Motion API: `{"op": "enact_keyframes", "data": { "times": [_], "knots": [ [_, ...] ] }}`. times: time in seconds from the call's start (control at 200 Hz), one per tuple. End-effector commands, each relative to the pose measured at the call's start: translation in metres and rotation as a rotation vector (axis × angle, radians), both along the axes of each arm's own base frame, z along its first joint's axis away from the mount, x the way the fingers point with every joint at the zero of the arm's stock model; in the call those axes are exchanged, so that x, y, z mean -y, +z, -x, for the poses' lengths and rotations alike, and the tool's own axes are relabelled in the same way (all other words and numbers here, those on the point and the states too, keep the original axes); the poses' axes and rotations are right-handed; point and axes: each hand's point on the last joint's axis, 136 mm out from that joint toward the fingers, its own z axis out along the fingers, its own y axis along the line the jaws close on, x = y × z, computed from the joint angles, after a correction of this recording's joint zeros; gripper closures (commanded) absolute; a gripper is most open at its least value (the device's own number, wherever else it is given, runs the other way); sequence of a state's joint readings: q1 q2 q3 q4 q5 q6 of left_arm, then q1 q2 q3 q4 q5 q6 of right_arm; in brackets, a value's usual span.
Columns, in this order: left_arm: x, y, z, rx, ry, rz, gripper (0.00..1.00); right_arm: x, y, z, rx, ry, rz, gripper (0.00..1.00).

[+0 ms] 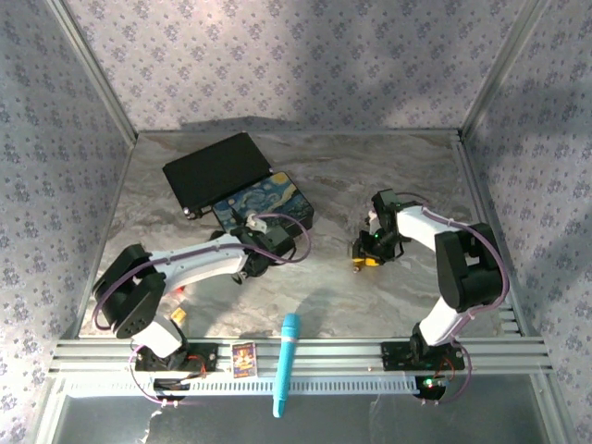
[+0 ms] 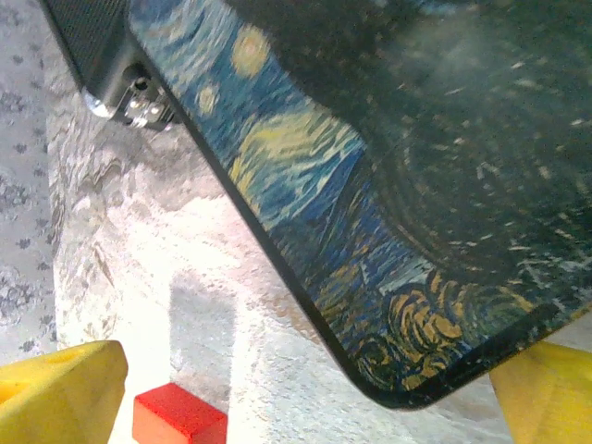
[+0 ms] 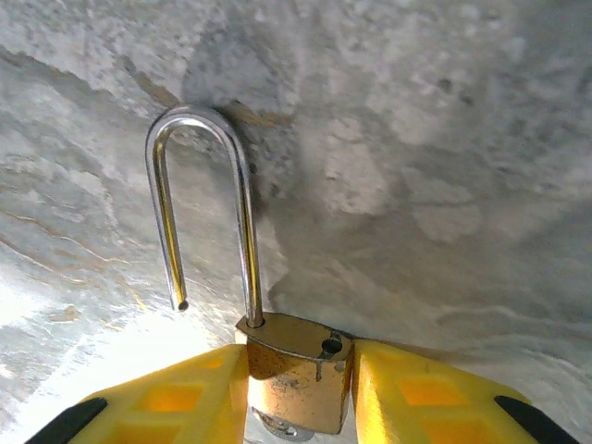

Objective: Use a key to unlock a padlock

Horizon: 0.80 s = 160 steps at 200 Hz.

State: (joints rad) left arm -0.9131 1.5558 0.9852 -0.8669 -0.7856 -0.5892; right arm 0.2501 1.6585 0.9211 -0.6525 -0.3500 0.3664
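Note:
The padlock [image 3: 294,375] is a small brass body with a long silvery shackle [image 3: 242,231]. The shackle is sprung open, its free end hanging clear of the body. My right gripper [image 3: 301,393] is opening around the brass body, a yellow finger at each side. It stands low over the marble table [image 1: 370,166] right of centre. A silvery bit [image 3: 285,428] pokes from under the body; I cannot tell if it is the key. My left gripper [image 2: 305,412] is open, its yellow fingers [image 2: 55,398] wide apart beside the corner of the painted box [image 2: 388,185].
A black flat case [image 1: 217,171] lies behind the blue swirl-painted box [image 1: 264,203]. A red block [image 2: 180,416] sits by my left fingers. A small red-orange piece [image 1: 180,317] lies near the left base. A light-blue stick [image 1: 286,363] crosses the front rail.

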Motion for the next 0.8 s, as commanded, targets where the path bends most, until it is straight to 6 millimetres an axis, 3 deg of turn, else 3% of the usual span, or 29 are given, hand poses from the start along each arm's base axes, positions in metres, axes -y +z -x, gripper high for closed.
{"op": "enact_keyframes", "data": {
  "times": [0.0, 0.275, 0.535, 0.725, 0.795],
  "knots": [
    [-0.016, 0.01, -0.001, 0.022, 0.044, 0.022, 0.0, 0.017, 0.001, 0.013, -0.038, 0.017, 0.086, 0.65],
    [-0.035, 0.009, -0.015, 0.01, 0.105, 0.078, 0.0, -0.006, 0.02, 0.002, 0.063, 0.052, 0.009, 0.58],
    [-0.02, 0.011, -0.007, 0.006, 0.026, 0.184, 0.0, -0.004, 0.05, -0.02, 0.223, 0.023, 0.022, 0.41],
    [-0.006, 0.031, 0.004, 0.082, -0.035, 0.336, 0.0, 0.01, 0.087, -0.041, 0.436, 0.011, 0.088, 0.33],
    [-0.001, 0.05, 0.001, 0.162, -0.052, 0.422, 0.0, 0.013, 0.104, -0.05, 0.538, 0.022, 0.102, 0.32]
  ]
}}
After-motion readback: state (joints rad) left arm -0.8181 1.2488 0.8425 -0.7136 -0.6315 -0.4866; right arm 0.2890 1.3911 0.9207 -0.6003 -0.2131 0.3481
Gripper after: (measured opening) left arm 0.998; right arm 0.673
